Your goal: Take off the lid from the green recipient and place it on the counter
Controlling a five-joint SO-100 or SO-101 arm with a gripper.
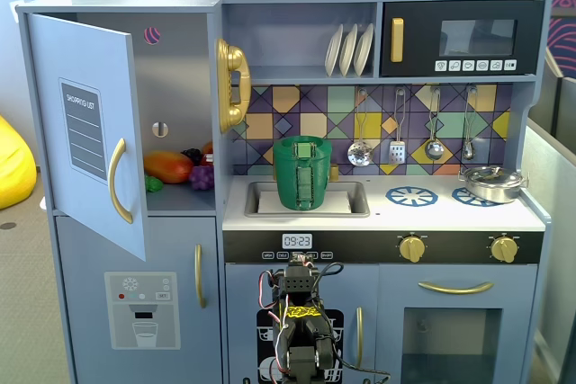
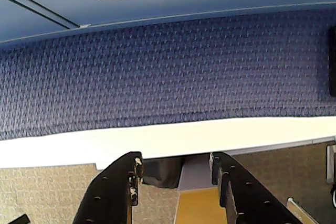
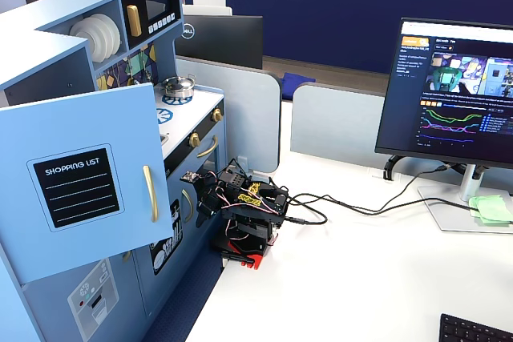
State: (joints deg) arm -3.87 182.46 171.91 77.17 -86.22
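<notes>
An office is shown, with a toy kitchen (image 3: 104, 142) set up against a white table (image 3: 361, 278). This is indicated by a computer monitor (image 3: 457, 94) with graphs displayed near the table's far right corner, a keyboard (image 3: 477, 332) at its near edge, grey desk partitions (image 3: 337, 122), a dark blue wall and carpeted floor (image 1: 22, 294).
</notes>
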